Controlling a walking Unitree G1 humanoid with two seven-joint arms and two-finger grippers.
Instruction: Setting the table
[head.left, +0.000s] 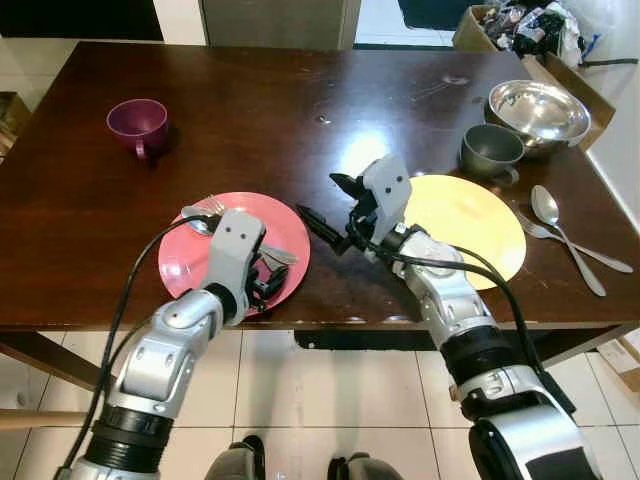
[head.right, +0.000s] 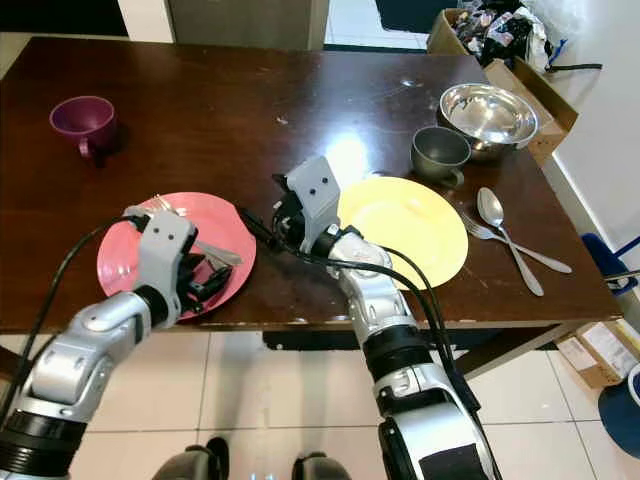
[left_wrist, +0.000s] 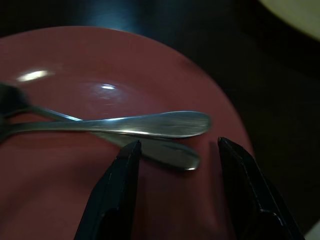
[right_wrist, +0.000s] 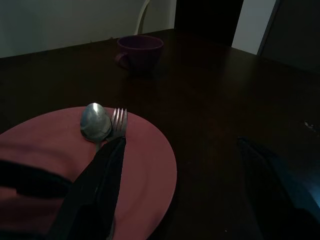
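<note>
We look down on a dark brown wooden bench (head.left: 250, 110). Near its front edge sits a round pink plate (head.left: 180, 262) carrying a steel spoon (right_wrist: 96, 121) and a steel fork (right_wrist: 118, 120), lying side by side with their handles crossing. Our left end effector (left_wrist: 175, 165) hovers just over the plate with its two black fingers (left_wrist: 117, 190) spread apart, the handle ends lying between the tips; nothing is pinched. Our right end effector (head.left: 325, 205) hangs above bare wood between the pink plate and a round yellow plate (head.left: 470, 225), its fingers also spread and holding nothing. At the far left stands a purple cup (head.left: 138, 124). At the far right, a grey mug (head.left: 491, 151) sits just beside a shiny steel bowl (head.left: 540, 110), close behind the yellow plate. A second spoon (head.left: 560, 228) and second fork (head.left: 575, 245) lie crossed on the wood, right of the yellow plate. A cardboard box (head.left: 500, 25) of clutter stands beyond the far right corner.
</note>
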